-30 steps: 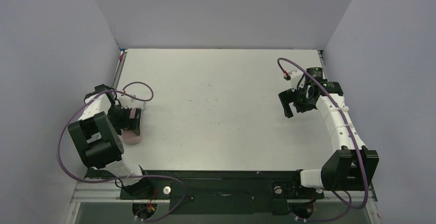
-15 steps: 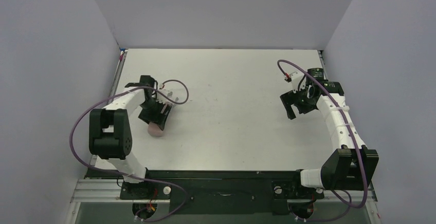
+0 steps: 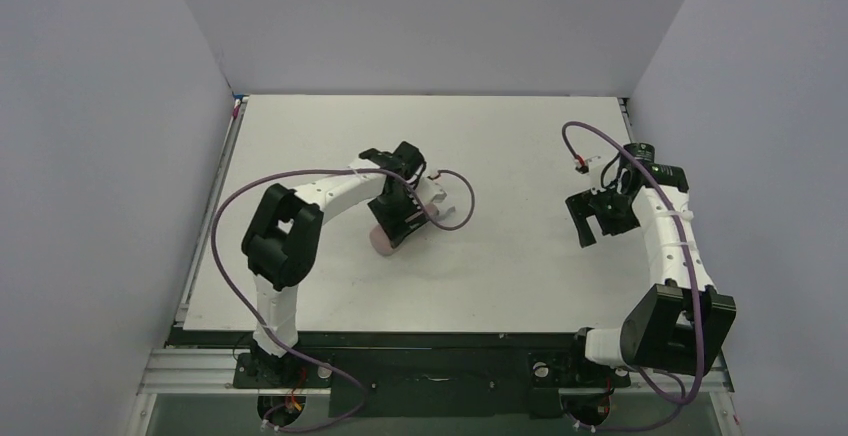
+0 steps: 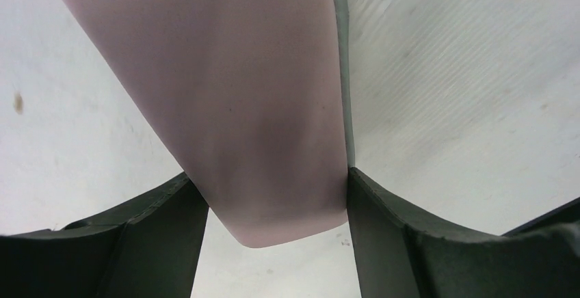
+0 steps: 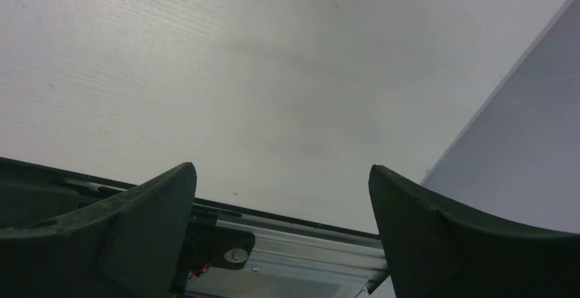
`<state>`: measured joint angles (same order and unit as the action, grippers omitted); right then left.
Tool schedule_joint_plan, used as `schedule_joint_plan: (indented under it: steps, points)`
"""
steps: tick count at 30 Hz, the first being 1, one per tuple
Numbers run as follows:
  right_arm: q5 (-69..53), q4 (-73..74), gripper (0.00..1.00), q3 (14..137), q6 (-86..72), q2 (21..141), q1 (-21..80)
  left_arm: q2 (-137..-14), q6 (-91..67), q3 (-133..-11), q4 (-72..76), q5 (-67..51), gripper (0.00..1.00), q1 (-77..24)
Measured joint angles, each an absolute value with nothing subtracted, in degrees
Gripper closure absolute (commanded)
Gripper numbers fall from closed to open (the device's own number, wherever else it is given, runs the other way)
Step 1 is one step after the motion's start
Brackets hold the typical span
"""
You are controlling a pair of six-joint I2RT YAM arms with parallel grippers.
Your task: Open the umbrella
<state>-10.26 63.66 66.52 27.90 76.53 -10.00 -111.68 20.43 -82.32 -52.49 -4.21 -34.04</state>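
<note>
Left gripper (image 4: 273,178) clamps the pink case (image 4: 232,93) by its sides. No umbrella shows, so it's likely folded inside the case. Right gripper (image 5: 280,169), well right of the case, hangs wide and empty. It should cross over and pinch the case's free end while the left holds level.

The jaws of the left gripper (image 3: 393,227) hide most of the pink case (image 3: 378,244) from above; only its rounded end and a bit of its other end show. The left wrist view's top edge crops its far end.
</note>
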Motion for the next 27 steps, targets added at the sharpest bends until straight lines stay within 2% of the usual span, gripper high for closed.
schedule_joint_plan:
  steps: [2,4,5,6,10,14,18,21,25,27]
  points:
    - [-10.37,64.69,0.08,66.52,28.47,76.55,-11.14,-114.52,23.57,-86.65,-53.34,-4.21,0.38,-36.73]
    - [-10.50,65.39,0.08,66.57,28.93,76.58,-11.79,-116.62,26.87,-90.02,-53.78,-4.25,0.24,-38.98]
    - [-10.59,65.65,0.08,66.67,29.02,76.62,-11.97,-117.49,28.95,-91.46,-53.84,-4.25,0.07,-40.14]
    - [-10.72,66.04,0.08,67.02,29.12,76.82,-11.99,-118.21,30.94,-92.38,-53.25,-4.25,0.02,-41.19]
    - [-11.84,66.76,0.08,71.11,28.91,80.99,-11.70,-119.83,36.16,-91.94,-49.30,-4.62,0.03,-43.57]
    - [-14.00,66.54,0.08,75.70,27.53,86.80,-10.13,-117.34,35.97,-88.71,-44.56,-5.06,0.03,-40.88]
    - [-17.67,65.98,0.12,83.00,25.26,93.41,-5.56,-105.34,30.50,-80.47,-37.36,-4.56,0.03,-33.50]
    - [-21.47,65.06,0.15,89.12,22.94,98.06,-1.41,-91.44,26.33,-73.80,-32.64,-2.79,0.03,-28.14]
    - [-27.05,63.40,0.21,96.53,19.42,104.36,3.64,-76.97,20.86,-67.20,-32.18,-3.09,0.03,-28.62]
    - [-30.00,62.30,0.25,98.70,17.61,107.24,6.00,-74.52,17.43,-64.40,-32.56,-5.23,0.01,-29.47]
